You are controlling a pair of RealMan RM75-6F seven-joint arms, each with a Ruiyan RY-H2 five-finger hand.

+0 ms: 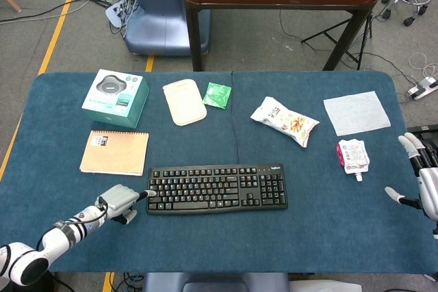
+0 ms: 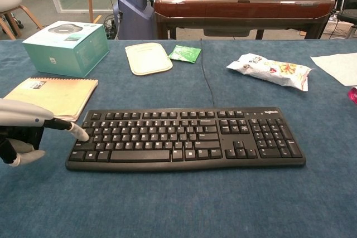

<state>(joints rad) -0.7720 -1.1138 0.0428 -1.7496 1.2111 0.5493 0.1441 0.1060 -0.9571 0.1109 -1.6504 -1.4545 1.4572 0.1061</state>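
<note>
Left hand: your left hand (image 1: 120,201) sits low at the near-left of the table, most fingers curled under the palm and one finger stretched out straight; it holds nothing.
Fingertip: in the chest view that outstretched finger (image 2: 78,131) lies over the left edge of the keyboard (image 2: 187,137), its tip on or just above the outermost keys; you cannot tell from either view whether a key is pressed.
Keyboard: black, flat on the blue table cloth (image 1: 321,237), in the near middle of the table, its long side parallel to the front edge; its cable runs away toward the far edge.
Right hand: your right hand (image 1: 422,181) shows only at the right border of the head view, fingers spread and apart, gripping nothing, well apart from the keyboard.
Near the left hand: a spiral notebook (image 1: 114,152) lies just beyond it, and a teal box (image 1: 115,97) further back.
Near the right hand: a small pouch (image 1: 352,156) with a pink edge lies closest, and a white cloth (image 1: 356,112) behind that.
Far row: a cream pad (image 1: 184,101), a green sachet (image 1: 217,94) and a snack bag (image 1: 284,120).
</note>
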